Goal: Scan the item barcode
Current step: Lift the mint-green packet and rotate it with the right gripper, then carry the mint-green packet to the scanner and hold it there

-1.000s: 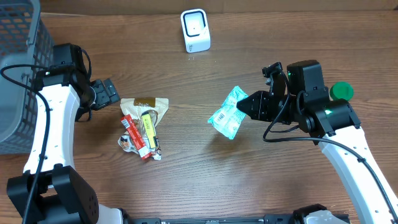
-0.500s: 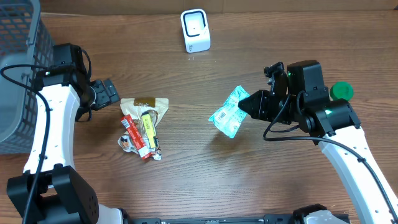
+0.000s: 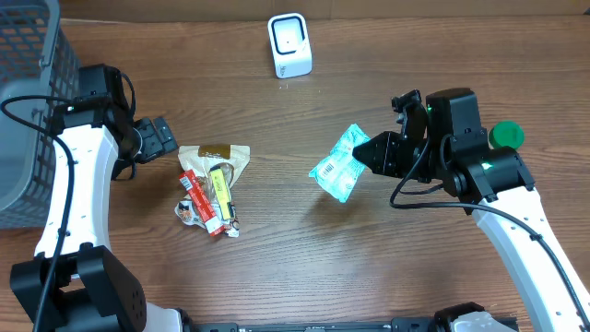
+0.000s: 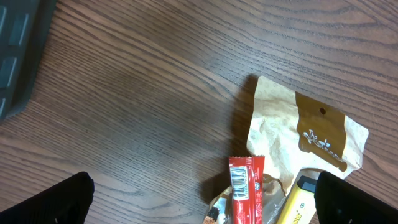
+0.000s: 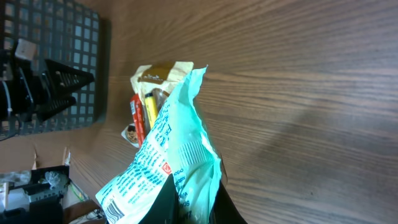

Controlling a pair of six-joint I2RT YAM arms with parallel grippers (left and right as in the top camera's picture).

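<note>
1. A grey mesh basket (image 3: 26, 111) stands at the table's left edge, beside the left arm. The frame cuts it off, and the part shown gives only walls and floor, so its contents cannot be told.
2. The teal packet (image 3: 337, 164) is right of the table's middle. The right gripper (image 3: 372, 153) has its jaws closed tight on the packet's right edge. The packet's shadow falls on the wood below it, and a barcode (image 5: 112, 209) shows at its lower corner in the right wrist view.
3. The white scanner (image 3: 289, 44) stands upright at the far edge, well apart from the packet.
4. The left gripper (image 3: 162, 138) has its jaws spread wide and holds nothing. It is just left of a small pile of snacks.
5. In the pile, a tan pouch (image 4: 298, 137) lies under the ends of a red bar (image 4: 245, 193) and a yellow bar (image 4: 300, 203).
6. Hard to make out:
   - The left wrist view shows only the dark fingertips (image 4: 53, 202) at its bottom corners.
   - The packet covers most of the right fingers in their own view.
   - A crumpled wrapper (image 3: 189, 212) under the bars cannot be read.
   - A green round thing (image 3: 506, 136) is partly hidden behind the right arm.
7. The table (image 3: 277, 267) is dark brown wood grain. Past its edge, the right wrist view shows blurred clutter.
</note>
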